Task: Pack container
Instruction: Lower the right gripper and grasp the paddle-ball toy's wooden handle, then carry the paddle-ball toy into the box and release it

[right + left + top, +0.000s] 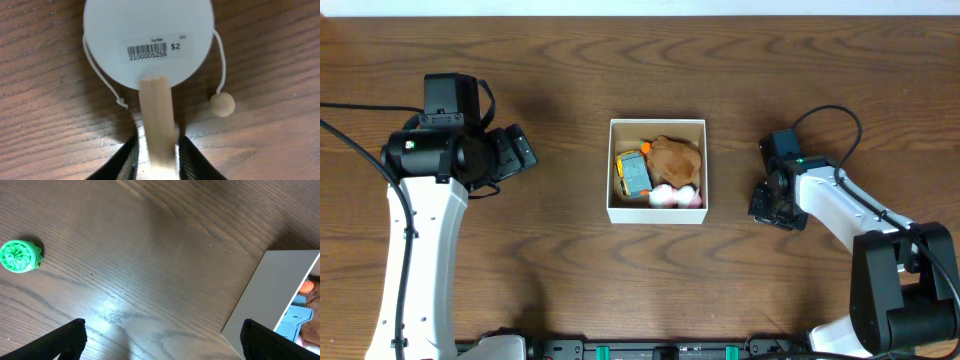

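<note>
The container (657,214), a white-walled square box with a brown inside, sits at the table's middle. It holds a brown plush (676,156), a blue and yellow toy (633,172) and pink-white balls (676,196). Its white wall also shows in the left wrist view (280,290). My right gripper (156,160) is closing on the wooden handle of a white paddle-drum toy (148,35) with beads on strings; it stands right of the box in the overhead view (772,205), hiding the toy. My left gripper (165,340) is open and empty left of the box (520,150).
A green ribbed round toy (20,256) lies on the wood to the left of my left gripper; the overhead view does not show it. The drum toy's bead (222,104) rests on the table beside the handle.
</note>
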`<control>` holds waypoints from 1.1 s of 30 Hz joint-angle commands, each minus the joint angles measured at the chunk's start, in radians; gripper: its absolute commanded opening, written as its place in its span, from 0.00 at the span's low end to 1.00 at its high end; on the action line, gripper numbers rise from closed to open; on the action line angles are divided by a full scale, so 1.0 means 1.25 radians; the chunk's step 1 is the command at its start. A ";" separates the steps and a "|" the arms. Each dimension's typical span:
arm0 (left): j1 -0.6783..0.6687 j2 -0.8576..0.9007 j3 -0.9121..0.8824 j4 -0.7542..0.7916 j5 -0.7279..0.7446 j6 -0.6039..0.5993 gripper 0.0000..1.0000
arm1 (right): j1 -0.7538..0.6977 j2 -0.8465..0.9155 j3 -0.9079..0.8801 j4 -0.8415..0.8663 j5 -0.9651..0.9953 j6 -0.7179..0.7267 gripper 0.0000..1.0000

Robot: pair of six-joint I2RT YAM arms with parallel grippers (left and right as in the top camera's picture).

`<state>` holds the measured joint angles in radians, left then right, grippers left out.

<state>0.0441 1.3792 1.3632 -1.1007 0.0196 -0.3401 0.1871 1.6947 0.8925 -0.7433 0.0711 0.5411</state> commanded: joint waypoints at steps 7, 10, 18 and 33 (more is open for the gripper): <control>0.004 0.001 -0.005 -0.005 -0.004 0.005 0.98 | 0.002 0.006 -0.007 0.003 0.002 0.003 0.14; 0.004 0.001 -0.005 -0.005 -0.004 0.005 0.98 | 0.002 0.006 -0.007 0.010 0.003 0.003 0.06; 0.004 0.001 -0.005 -0.009 -0.004 0.005 0.98 | 0.016 -0.066 0.187 -0.096 0.003 -0.132 0.01; 0.004 0.001 -0.005 -0.014 -0.003 0.004 0.98 | 0.338 -0.149 0.452 -0.196 -0.045 -0.501 0.01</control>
<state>0.0444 1.3792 1.3632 -1.1152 0.0196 -0.3401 0.5678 1.4651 1.4994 -0.9794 0.0158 0.0086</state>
